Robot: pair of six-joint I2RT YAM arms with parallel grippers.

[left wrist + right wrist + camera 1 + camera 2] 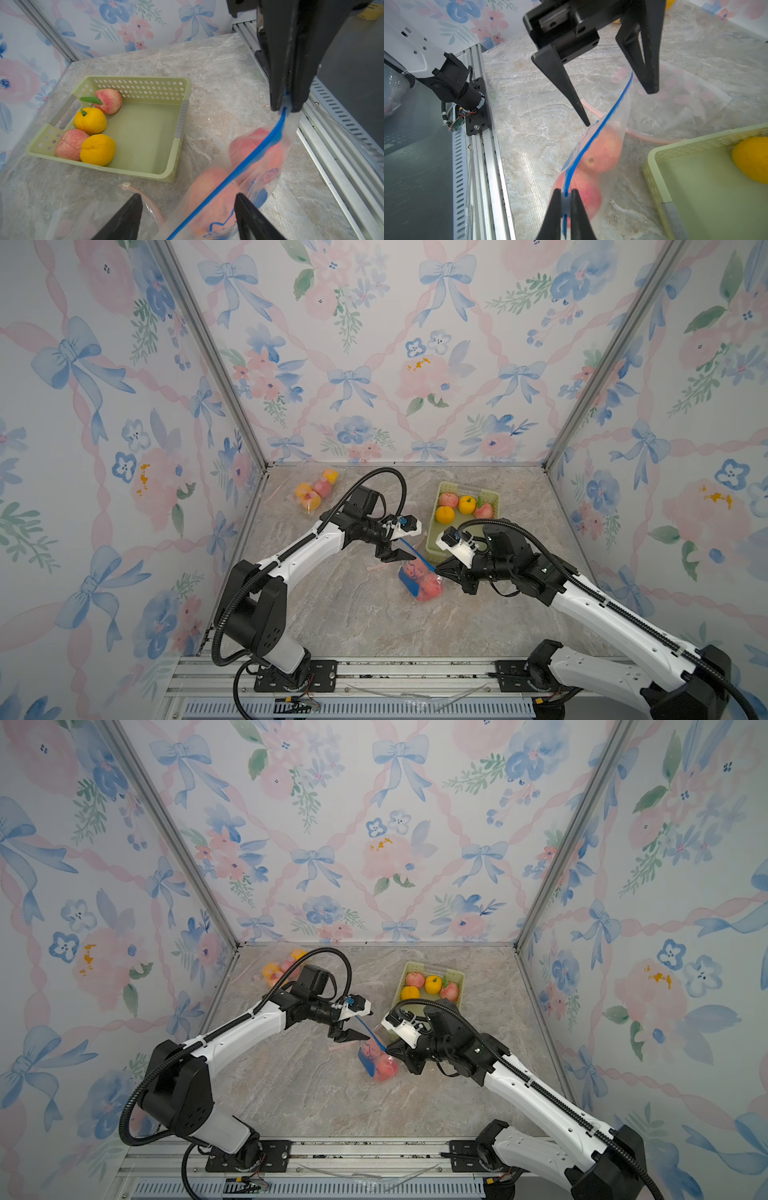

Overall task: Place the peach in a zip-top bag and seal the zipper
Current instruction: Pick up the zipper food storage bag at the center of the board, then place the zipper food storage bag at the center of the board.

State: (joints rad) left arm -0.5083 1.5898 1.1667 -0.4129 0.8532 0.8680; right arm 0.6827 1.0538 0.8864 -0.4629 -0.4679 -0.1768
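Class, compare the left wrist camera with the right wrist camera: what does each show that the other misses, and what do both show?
Left wrist only: two loose peaches in the green basket. Right wrist only: the left arm's base on the rail, and the left gripper whole, open astride the zipper. Both: the bag holding packed peaches, the zipper's end pinched by the shut right gripper, the basket.

Three walls [374, 364] papered in watercolour bows, ribbons and pink-and-blue flowers enclose the work cell — bare aluminium posts [218, 364] mark the two back corners. The cell's floor is a marble-patterned tabletop [353, 622] in beige and grey, evenly lit, with only soft shadows. Along its near edge runs a slotted aluminium rail [415, 670], and in front of that a vented metal strip [374, 707].
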